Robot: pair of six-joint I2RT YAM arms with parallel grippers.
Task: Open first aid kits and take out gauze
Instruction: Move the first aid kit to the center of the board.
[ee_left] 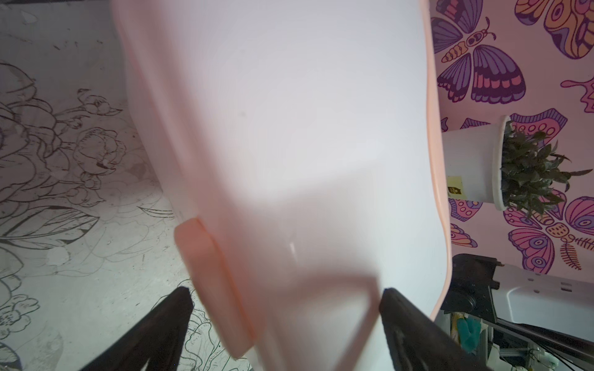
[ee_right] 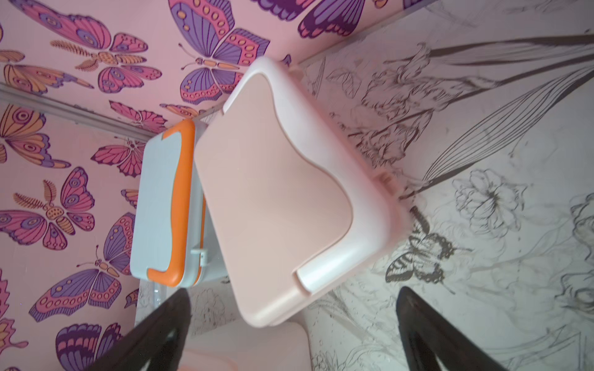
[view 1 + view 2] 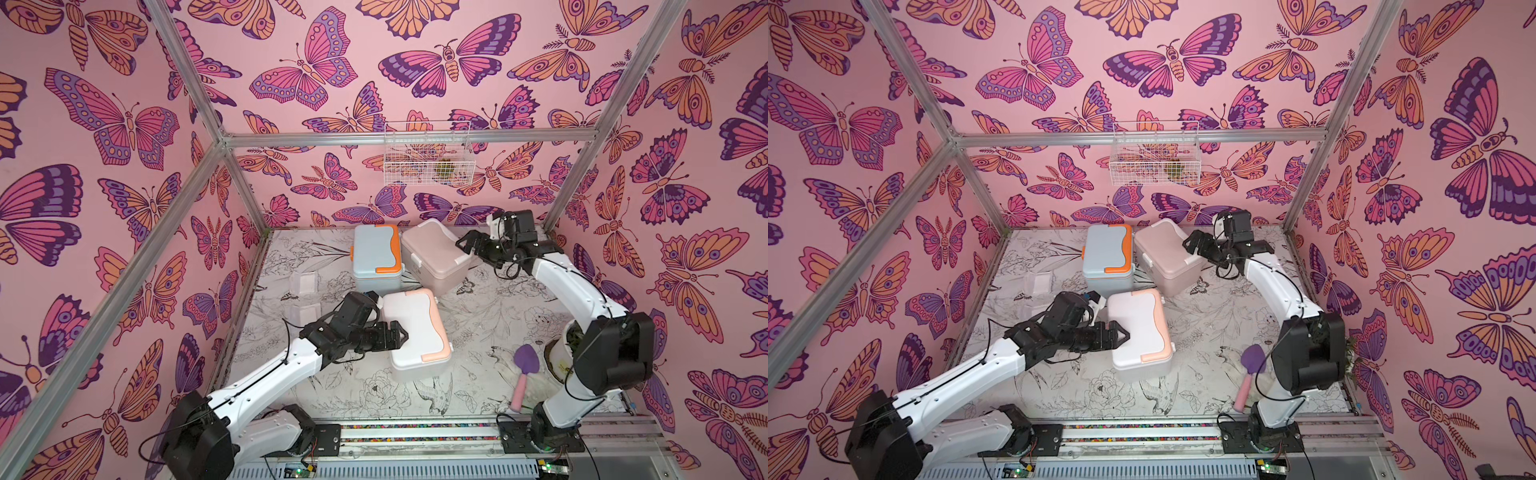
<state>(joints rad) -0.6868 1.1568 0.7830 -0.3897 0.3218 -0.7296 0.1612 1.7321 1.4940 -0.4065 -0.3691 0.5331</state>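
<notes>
All three kits are shut, so their insides are hidden: the light blue plastic box with orange trim (image 3: 375, 255), the dusty pink box with white trim (image 3: 432, 253) touching it, and the white box with peach trim (image 3: 417, 332) nearer me. Two clear square gauze packets (image 3: 304, 283) show only faintly on the floral table (image 3: 478, 316), left of the blue box. The left gripper (image 3: 401, 335) gapes wide around the white box's corner, and I cannot tell whether it touches. The right gripper (image 3: 463, 246) hangs wide open and empty at the pink box's lid.

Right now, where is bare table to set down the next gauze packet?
Bare table opens between the white kit, the dusty pink kit and the right arm; a second strip runs in front of the white kit. Crowded: the blue kit sits close to both, gauze packets line the left edge, the trowel lies front right.
</notes>
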